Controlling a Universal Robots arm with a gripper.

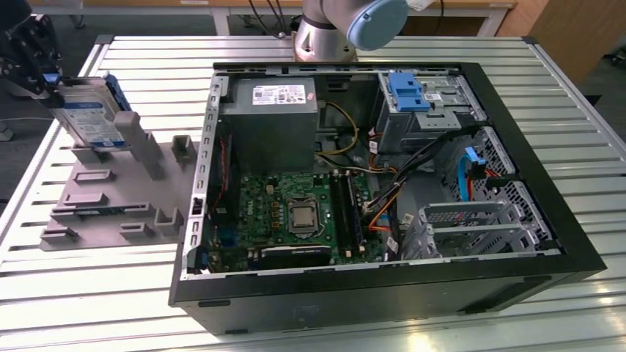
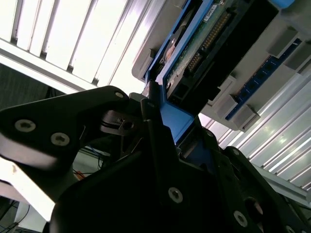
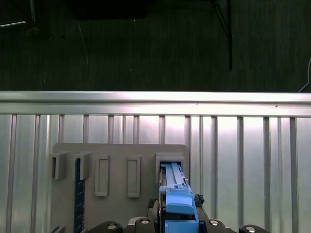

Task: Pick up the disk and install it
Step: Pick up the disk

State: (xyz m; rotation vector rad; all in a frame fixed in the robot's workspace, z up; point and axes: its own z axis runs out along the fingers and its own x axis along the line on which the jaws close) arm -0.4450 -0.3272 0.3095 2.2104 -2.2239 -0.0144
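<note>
The disk (image 1: 90, 121), a silver drive with a white-and-blue label in a blue plastic frame, stands on edge at the far end of the grey holder plate (image 1: 108, 198), at the exterior view's left. My gripper (image 1: 51, 88) is over its upper end, shut on the blue frame. In the second wrist view the dark fingers (image 2: 155, 145) clamp the frame, and the disk (image 2: 194, 53) shows its green circuit board. In the first wrist view the disk (image 3: 172, 194) sits in a slot of the holder plate (image 3: 121, 150), with the gripper (image 3: 177, 221) around it.
An open computer case (image 1: 528, 110) lies on the slatted metal table (image 1: 146, 51), with a grey power supply (image 1: 274, 110), a motherboard (image 1: 293, 213) and a drive bay with a blue bracket (image 1: 409, 92). The robot base (image 1: 328, 29) stands behind the case.
</note>
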